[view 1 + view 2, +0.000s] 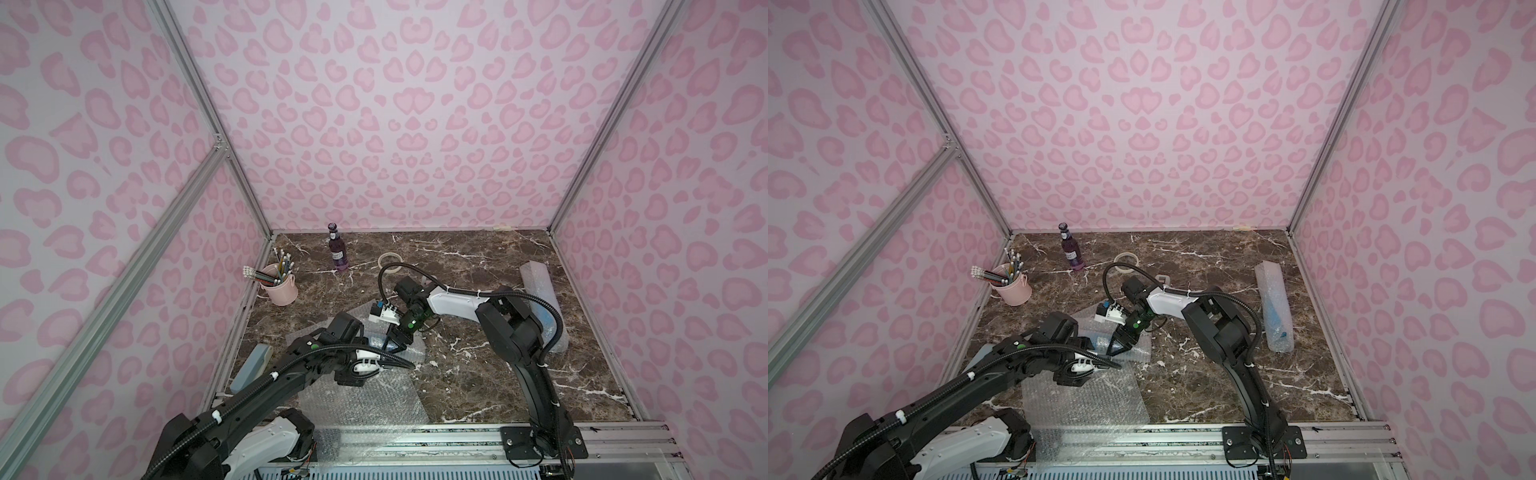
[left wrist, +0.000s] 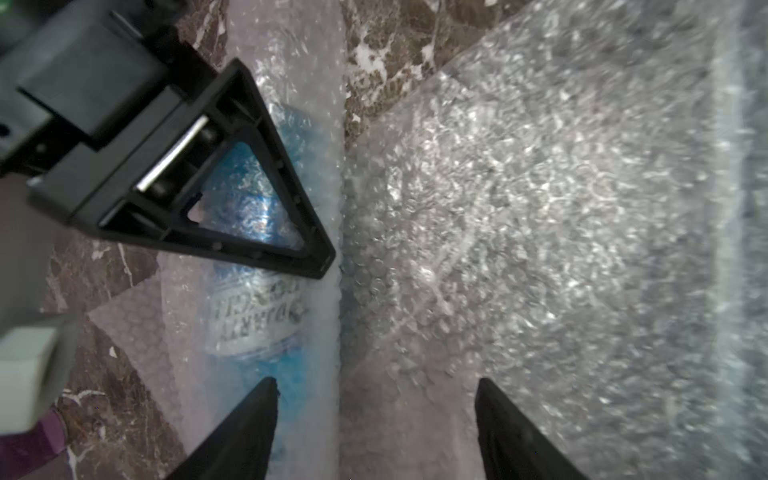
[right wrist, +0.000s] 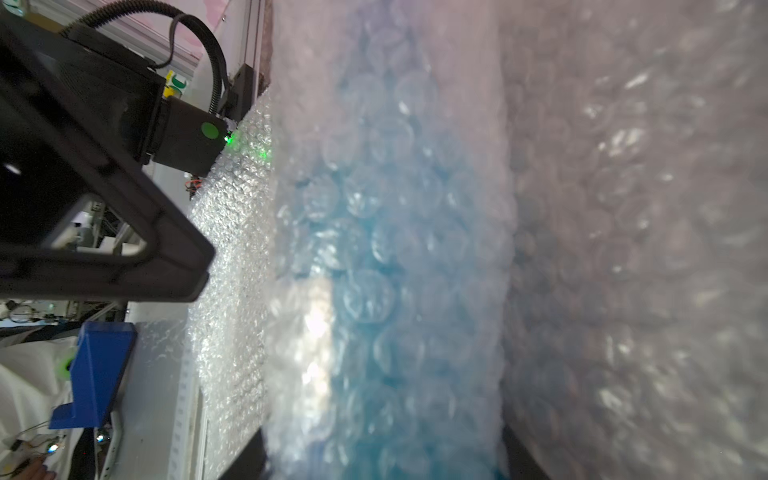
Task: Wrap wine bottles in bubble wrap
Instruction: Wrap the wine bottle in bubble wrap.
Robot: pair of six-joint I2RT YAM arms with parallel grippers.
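A bright blue wine bottle (image 2: 266,328) lies on its side mid-table, rolled in bubble wrap (image 1: 374,345). My right gripper (image 3: 384,461) is shut on this wrapped bottle (image 3: 395,270), one jaw on each side; in both top views it (image 1: 1119,345) reaches down onto the roll. The left gripper (image 2: 376,395) is open, straddling the roll's edge and a flat bubble wrap sheet (image 2: 540,249) at the table's front (image 1: 361,399). A dark purple bottle (image 1: 338,249) stands bare at the back. Another blue bottle, fully wrapped (image 1: 544,307), lies at the right.
A pale tape roll (image 1: 389,262) lies behind the right arm. A pink cup of pencils (image 1: 280,286) stands at the left, with a grey object (image 1: 253,365) along the left edge. Pink patterned walls enclose the dark marble table (image 1: 478,374).
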